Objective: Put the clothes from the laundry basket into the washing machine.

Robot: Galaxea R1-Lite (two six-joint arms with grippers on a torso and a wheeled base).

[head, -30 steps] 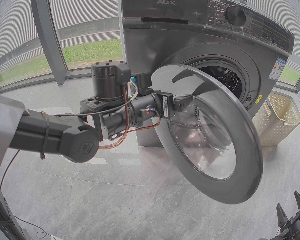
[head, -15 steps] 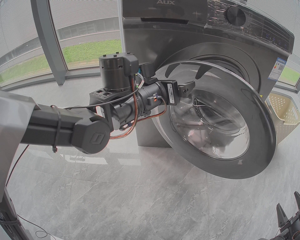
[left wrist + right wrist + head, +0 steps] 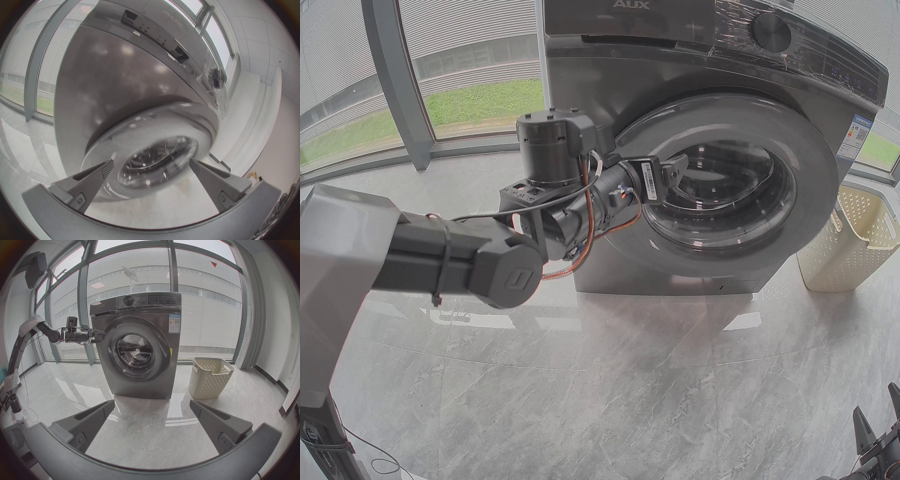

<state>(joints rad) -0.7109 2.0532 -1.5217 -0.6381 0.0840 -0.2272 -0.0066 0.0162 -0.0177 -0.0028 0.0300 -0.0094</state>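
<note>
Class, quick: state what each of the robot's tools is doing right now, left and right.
Left tool: open, holding nothing, in front of the washing machine door.
Right tool: open, holding nothing.

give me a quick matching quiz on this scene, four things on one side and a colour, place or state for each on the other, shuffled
Things
1. washing machine door
2. laundry basket
3. left gripper
4. right gripper

Descriptions
a. cream, standing on the floor
b. open, held far back from the door
c. grey ring around a glass window
d. open, raised close to the door's rim

Pairs: 1-c, 2-a, 3-d, 4-b
</note>
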